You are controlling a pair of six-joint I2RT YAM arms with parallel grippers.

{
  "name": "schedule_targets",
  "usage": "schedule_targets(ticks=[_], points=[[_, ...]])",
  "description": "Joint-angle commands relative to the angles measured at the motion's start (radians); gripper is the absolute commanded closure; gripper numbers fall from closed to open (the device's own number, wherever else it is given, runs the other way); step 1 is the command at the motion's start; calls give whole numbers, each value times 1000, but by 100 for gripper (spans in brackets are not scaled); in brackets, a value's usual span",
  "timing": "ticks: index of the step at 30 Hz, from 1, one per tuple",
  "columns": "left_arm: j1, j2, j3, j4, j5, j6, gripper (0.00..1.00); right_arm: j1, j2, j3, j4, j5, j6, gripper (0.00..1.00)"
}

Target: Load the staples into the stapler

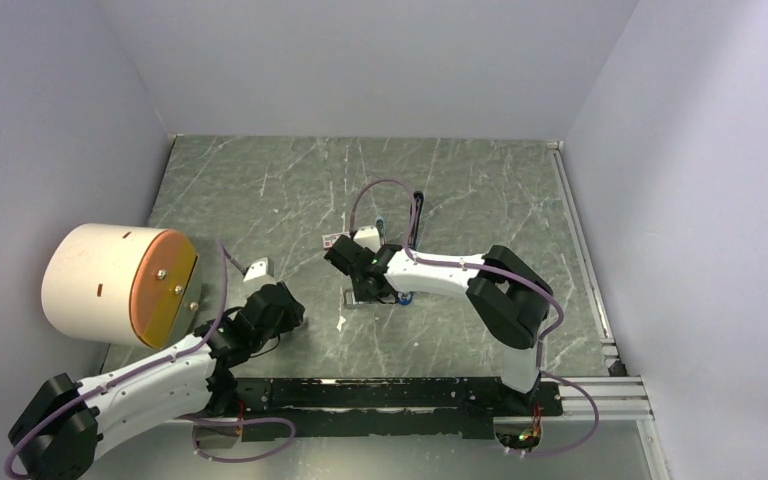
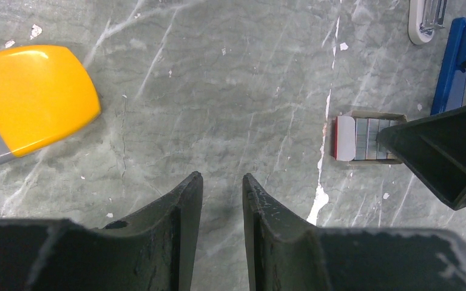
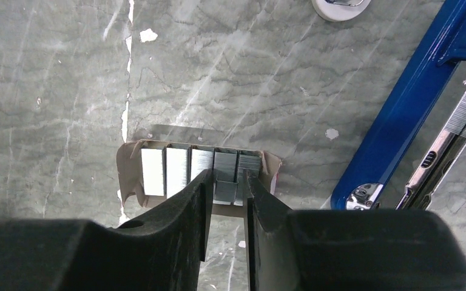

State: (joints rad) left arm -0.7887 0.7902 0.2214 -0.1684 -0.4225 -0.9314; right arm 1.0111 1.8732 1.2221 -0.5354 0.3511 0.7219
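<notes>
Staples (image 3: 176, 173) sit between the jaws of the right gripper (image 3: 227, 179), whether clamped I cannot tell, and an off-centre pinch could snap the strip.

Right end effector (image 3: 226, 185) low, jaws narrow

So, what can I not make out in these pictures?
- Staples: top view, mostly hidden under the right arm; left wrist view, partly behind the right tool.
- Stapler: both wrist views, cut off by the frame edge.
- Right wrist view: unclear whether the tool already grips a strip.
</notes>
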Motion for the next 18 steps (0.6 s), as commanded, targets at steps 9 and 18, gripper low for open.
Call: schedule_targets(ticks=[9,18], points=[[5,-10,10,3,-24,5,63,3,-39,-8,8,26,33,78],[5,-3,11,10,-15,6,63,3,-134,-37,-6,54,30,79]])
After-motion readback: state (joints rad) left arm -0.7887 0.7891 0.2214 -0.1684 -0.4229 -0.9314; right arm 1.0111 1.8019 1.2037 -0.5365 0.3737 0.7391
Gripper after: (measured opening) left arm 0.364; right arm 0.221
